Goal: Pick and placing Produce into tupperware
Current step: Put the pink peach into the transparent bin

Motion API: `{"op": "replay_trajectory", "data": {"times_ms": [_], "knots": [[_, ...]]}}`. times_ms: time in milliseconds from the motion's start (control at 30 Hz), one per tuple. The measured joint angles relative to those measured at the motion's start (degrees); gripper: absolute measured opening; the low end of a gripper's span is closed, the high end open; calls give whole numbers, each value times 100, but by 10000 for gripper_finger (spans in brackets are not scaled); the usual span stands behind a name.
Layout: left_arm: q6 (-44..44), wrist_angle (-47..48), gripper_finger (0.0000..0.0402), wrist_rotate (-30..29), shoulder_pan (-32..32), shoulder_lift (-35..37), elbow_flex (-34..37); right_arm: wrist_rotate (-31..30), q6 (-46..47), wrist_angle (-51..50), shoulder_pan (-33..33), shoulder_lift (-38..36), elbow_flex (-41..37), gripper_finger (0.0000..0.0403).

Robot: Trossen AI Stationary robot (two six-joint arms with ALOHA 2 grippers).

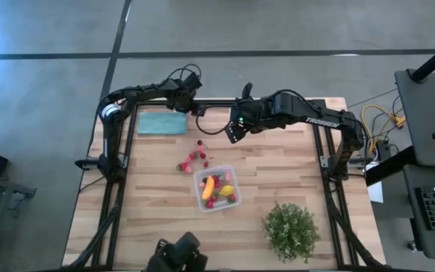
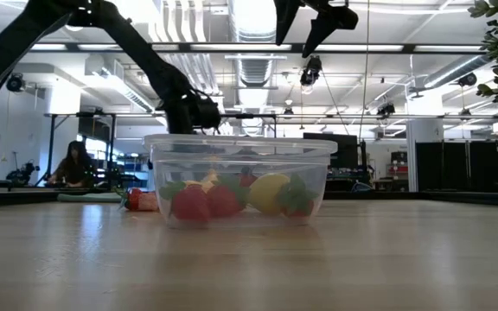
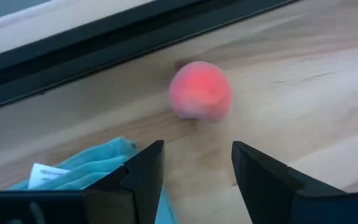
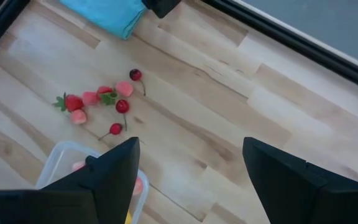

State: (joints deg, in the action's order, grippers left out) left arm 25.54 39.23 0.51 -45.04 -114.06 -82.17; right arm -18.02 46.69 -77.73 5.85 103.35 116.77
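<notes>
While open, left tool point(image 3: 194, 171) faces pink fruit point(image 3: 201, 90).

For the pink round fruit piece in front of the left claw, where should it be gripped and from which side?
Grip the pink fruit piece across its round middle, coming down from above. It lies alone on bare wood by the table's far edge rail, beside the teal cloth, so both flanks look free. The left claw is open and roughly lined up with it; its smooth ball shape might roll, so centre it.
</notes>
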Motion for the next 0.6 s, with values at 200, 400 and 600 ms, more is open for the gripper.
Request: {"op": "replay_trajectory", "data": {"times_ms": [200, 400, 600], "knots": [[-159, -430, 173, -152, -7, 143, -20, -9, -73, 0, 2, 0, 0, 273], [-318, -566, 173, -363, -101, 125, -13, -10, -87, 1, 2, 0, 0, 271], [-319, -580, 173, -304, -76, 3, -26, -128, -153, 4, 4, 0, 0, 270]]}}
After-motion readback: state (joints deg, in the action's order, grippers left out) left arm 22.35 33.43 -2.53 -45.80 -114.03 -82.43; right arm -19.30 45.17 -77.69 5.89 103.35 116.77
